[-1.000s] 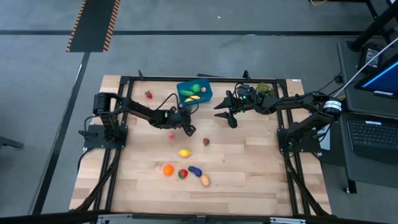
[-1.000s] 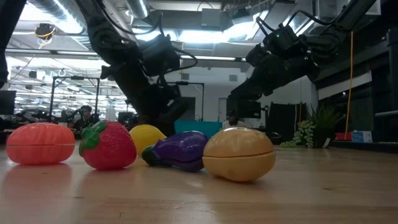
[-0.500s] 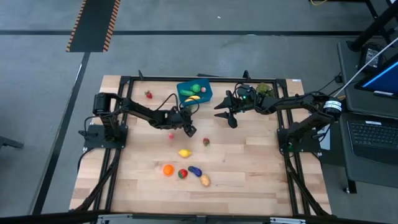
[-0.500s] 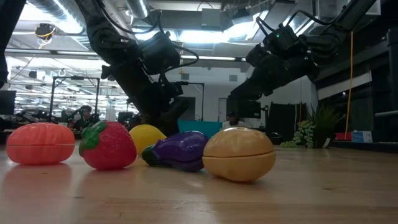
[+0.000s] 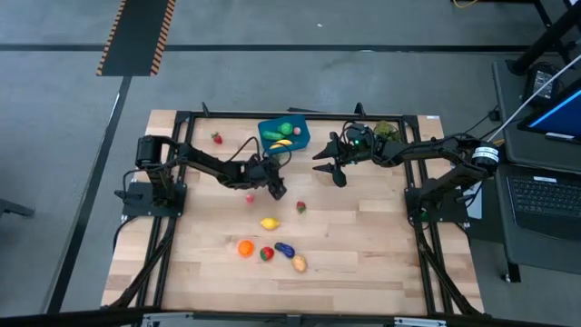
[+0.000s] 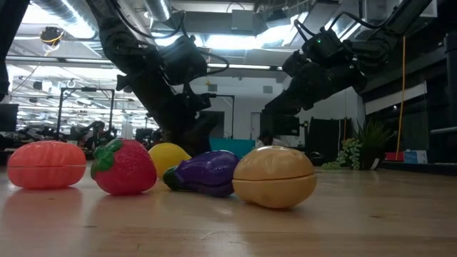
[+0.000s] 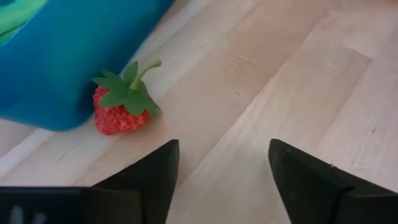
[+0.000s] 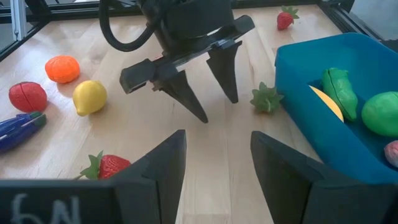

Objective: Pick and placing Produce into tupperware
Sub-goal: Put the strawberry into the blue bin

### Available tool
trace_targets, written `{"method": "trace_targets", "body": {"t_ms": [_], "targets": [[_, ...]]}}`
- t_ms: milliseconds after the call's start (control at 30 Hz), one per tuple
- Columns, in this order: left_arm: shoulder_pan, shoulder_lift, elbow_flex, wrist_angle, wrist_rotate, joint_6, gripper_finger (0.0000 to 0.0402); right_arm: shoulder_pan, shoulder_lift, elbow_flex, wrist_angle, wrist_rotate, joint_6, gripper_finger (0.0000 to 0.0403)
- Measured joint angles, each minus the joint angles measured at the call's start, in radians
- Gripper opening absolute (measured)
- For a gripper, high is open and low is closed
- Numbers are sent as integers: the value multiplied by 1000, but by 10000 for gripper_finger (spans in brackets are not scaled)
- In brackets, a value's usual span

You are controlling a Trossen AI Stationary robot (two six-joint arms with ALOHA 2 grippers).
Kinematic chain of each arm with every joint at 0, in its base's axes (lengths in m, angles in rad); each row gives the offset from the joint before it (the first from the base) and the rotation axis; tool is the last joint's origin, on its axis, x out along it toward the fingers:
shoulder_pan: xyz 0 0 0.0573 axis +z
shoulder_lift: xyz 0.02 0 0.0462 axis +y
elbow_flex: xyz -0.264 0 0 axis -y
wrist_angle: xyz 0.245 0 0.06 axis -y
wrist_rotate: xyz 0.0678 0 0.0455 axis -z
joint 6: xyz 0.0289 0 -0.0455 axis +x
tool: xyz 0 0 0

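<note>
Item: blue tupperware (image 5: 284, 135), at the table's far edge; we count a banana (image 5: 281, 143) and green pieces inside. Left gripper (image 7: 219, 163): fingers apart, nothing held; a strawberry (image 7: 120, 106) lies just beside the box wall. Right gripper (image 8: 217, 155): fingers apart, nothing held, near the box. Lemon (image 5: 269, 222), orange (image 5: 245, 247), eggplant (image 5: 285, 249), potato (image 5: 299, 263) lie on the table (image 5: 363, 236), well apart from the box.
</note>
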Motion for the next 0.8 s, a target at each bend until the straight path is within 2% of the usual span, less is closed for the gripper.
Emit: {"method": "trace_targets", "body": {"t_ms": [200, 433, 533, 633, 800], "targets": [[-6, 0, 0, -1, 0, 10, 262, 0, 0, 0, -5, 0, 0, 183], [-6, 0, 0, -6, 9, -15, 257, 0, 0, 0, -7, 0, 0, 183], [-5, 0, -1, 15, 49, 75, 255, 0, 0, 0, -13, 0, -1, 183], [-13, 0, -1, 58, 61, 235, 256, 0, 0, 0, -21, 0, -1, 183], [-35, 0, -1, 80, -5, 477, 256, 0, 0, 0, -28, 0, -2, 183]]}}
